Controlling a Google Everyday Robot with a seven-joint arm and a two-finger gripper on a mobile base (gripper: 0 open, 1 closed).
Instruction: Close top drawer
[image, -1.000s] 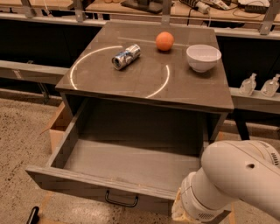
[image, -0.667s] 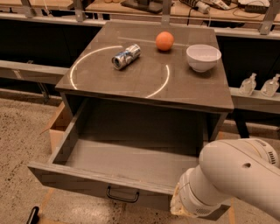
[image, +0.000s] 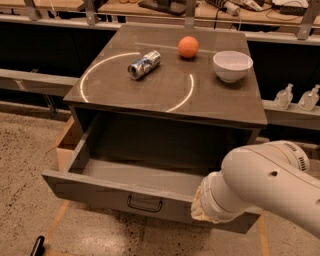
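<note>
The top drawer (image: 115, 192) is a wide grey-brown wooden drawer. It stands pulled out of the cabinet (image: 165, 107), and its inside is empty. A small black handle (image: 144, 204) sits at the middle of its flat front. My white arm (image: 260, 192) reaches in from the lower right. Its beige-cuffed wrist (image: 200, 207) is against the right part of the drawer front. The gripper is hidden behind the wrist, at the drawer front's right side.
On the cabinet top lie a crushed silver can (image: 144, 64), an orange (image: 188, 47) and a white bowl (image: 232, 65). A cardboard box (image: 67, 145) stands left of the cabinet. Two clear bottles (image: 298, 96) sit on a shelf at the right. A black object (image: 37, 246) lies on the floor.
The drawer has slid partway back into the cabinet. My arm has moved forward with it, staying against the drawer front's right side.
</note>
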